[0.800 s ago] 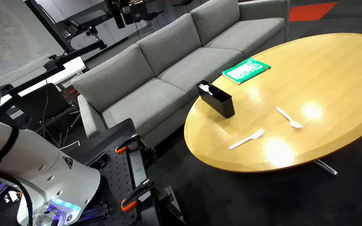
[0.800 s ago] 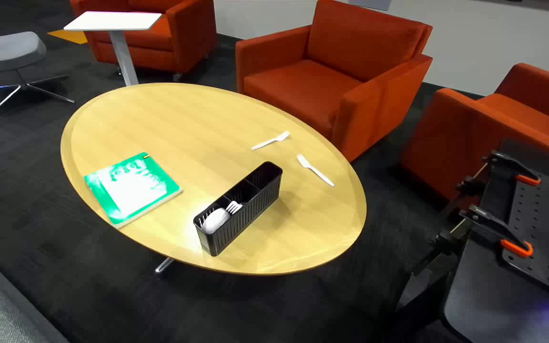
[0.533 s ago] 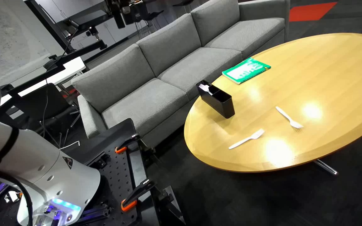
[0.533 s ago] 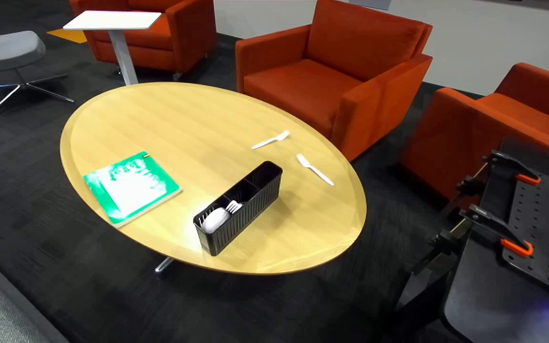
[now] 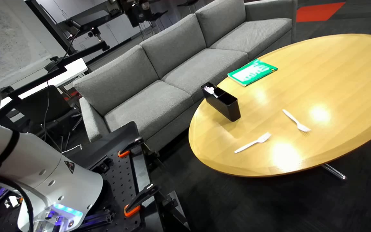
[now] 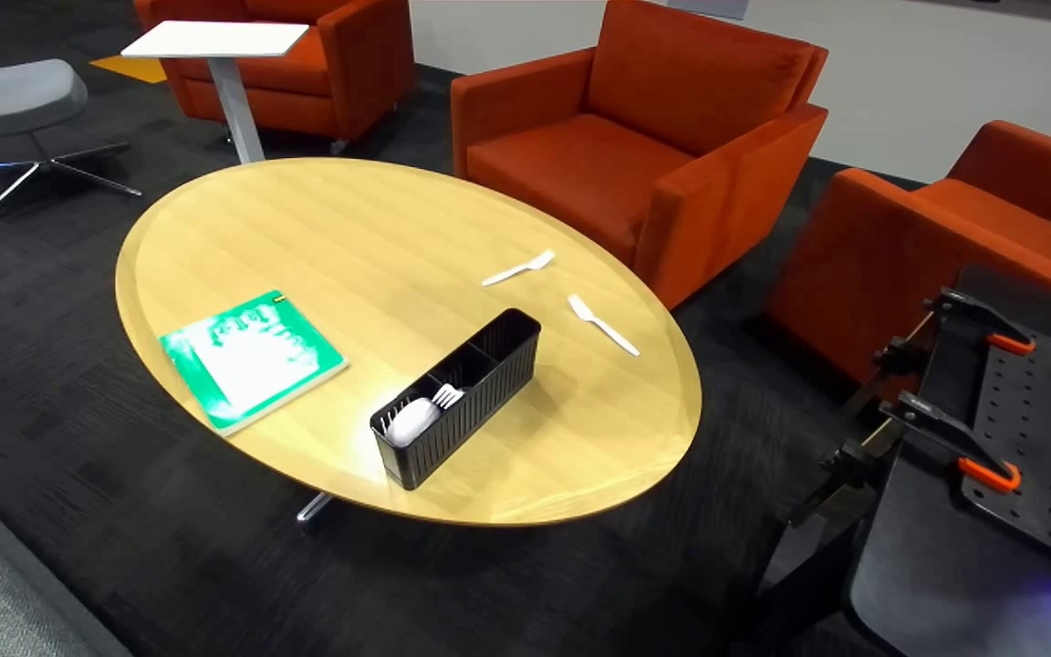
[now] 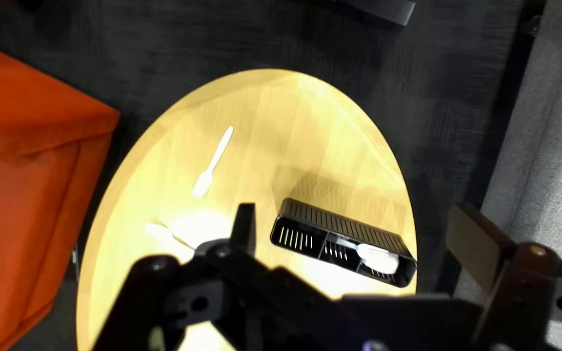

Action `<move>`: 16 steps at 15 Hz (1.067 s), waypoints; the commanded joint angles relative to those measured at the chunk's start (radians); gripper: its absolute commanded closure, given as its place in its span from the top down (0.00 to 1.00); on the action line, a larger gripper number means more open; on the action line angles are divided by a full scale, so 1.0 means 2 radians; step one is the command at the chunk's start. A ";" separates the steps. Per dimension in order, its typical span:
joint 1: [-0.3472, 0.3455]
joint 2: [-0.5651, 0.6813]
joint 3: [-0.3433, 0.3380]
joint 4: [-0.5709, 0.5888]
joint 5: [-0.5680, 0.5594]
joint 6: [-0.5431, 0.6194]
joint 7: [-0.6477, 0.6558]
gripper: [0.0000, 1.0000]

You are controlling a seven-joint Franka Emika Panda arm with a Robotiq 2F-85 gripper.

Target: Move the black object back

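Observation:
The black object is a long, narrow caddy with compartments, standing upright near the table's edge. It shows in both exterior views (image 5: 225,108) (image 6: 480,415) and in the wrist view (image 7: 344,223). A white fork and a white spoon lie in its end compartment. My gripper (image 7: 360,229) is open and empty, with its fingers wide apart. In the wrist view the caddy appears between the two fingers, but the gripper is well above it and does not touch it. In an exterior view the gripper (image 5: 137,13) is partly visible high up at the top edge.
Two white forks (image 6: 603,325) (image 6: 520,268) lie on the oval wooden table (image 6: 352,219). A green book (image 6: 254,360) lies beyond the caddy near the edge. A grey sofa (image 5: 172,64) stands along one side, a red armchair (image 6: 635,155) along the opposite side.
The gripper has moved a little to the right along the top edge in an exterior view. The caddy, forks and book have not moved.

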 commanded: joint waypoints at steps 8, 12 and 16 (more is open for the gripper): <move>-0.001 0.175 -0.048 0.024 -0.007 0.173 -0.328 1.00; -0.008 0.192 -0.043 0.018 -0.005 0.166 -0.349 1.00; -0.011 0.217 -0.042 0.031 -0.006 0.164 -0.350 1.00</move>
